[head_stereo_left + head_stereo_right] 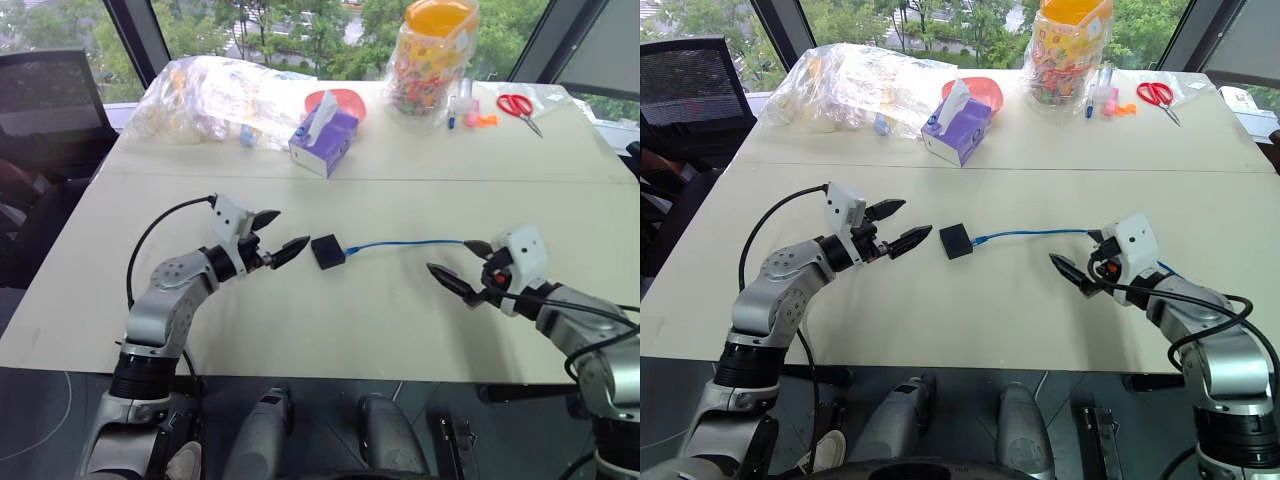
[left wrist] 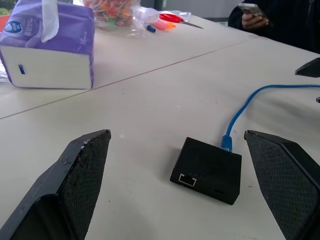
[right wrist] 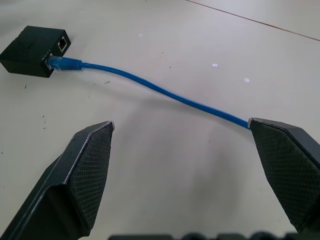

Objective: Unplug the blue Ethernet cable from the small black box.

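Box (image 1: pixel 328 251) mid-table, cable (image 1: pixel 405 243) still plugged in, trailing toward the right edge. Left gripper (image 1: pixel 275 236) spread wide, just beside box; right gripper (image 1: pixel 462 267) spread wide near the cable. Pin box first, then pinch near plug and pull straight out.

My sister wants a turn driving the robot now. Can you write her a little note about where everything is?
Left gripper: fingers open, holding nothing, beside the small matte black plastic box.
Right gripper: fingers open, holding nothing, near the far end of the thin bright blue Ethernet cable.
Both things lie on the pale table.
Done: grippers are in position.
Left: cable is still plugged in; steady the box, pull the plug out.
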Controlling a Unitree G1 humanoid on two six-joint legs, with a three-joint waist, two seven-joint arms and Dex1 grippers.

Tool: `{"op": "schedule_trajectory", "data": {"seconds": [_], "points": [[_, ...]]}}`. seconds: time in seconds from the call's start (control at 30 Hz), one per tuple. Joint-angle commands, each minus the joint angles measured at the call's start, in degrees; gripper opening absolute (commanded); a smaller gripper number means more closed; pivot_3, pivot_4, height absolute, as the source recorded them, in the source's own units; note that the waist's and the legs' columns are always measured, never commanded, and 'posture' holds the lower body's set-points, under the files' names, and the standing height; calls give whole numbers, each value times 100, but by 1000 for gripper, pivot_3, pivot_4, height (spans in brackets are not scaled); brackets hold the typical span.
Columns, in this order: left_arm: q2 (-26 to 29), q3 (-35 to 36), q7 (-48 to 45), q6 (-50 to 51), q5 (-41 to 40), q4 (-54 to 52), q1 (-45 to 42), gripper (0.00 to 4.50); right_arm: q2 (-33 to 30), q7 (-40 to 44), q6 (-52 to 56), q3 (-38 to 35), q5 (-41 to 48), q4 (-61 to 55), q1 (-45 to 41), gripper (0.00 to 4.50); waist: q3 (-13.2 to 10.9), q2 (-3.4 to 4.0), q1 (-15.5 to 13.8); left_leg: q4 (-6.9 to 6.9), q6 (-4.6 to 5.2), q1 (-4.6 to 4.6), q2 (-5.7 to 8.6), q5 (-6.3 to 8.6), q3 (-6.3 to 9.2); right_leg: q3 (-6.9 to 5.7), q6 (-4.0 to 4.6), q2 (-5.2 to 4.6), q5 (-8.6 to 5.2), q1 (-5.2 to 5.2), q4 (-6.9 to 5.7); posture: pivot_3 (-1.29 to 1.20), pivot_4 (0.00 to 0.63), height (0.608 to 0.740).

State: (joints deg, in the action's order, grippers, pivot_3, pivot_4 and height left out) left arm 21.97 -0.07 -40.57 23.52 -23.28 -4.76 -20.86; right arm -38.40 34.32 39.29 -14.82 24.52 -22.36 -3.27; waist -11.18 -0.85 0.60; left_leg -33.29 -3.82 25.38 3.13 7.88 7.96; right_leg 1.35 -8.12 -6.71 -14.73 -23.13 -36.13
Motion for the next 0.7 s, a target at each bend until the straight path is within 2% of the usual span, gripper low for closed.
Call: {"op": "schedule_trajectory", "data": {"seconds": [0.03,0.3,0.43,0.7], "points": [[45,109,-48,40,-142,-242,-21,4463,-77,53,-22,-82,104,-149,-133,4500,0,0,-1,0,0,0,0,0,0,0,0,0,0,0,0,0,150,728],[20,109,-115,165,-304,-229,-97,4463,-267,269,163,30,217,-138,-356,4500,0,0,-1,1,0,0,0,0,0,0,0,0,0,0,1,0,150,728],[116,52,-279,230,-341,-214,-129,4463,-461,555,401,333,355,-222,-600,4500,0,0,8,1,0,0,0,0,0,0,0,0,0,0,1,0,150,728],[408,-32,-735,453,-385,-184,-269,4463,-854,1168,604,1172,248,277,-1740,4500,-1,0,9,1,0,1,0,0,-1,0,0,0,0,-2,2,0,150,728]]}}
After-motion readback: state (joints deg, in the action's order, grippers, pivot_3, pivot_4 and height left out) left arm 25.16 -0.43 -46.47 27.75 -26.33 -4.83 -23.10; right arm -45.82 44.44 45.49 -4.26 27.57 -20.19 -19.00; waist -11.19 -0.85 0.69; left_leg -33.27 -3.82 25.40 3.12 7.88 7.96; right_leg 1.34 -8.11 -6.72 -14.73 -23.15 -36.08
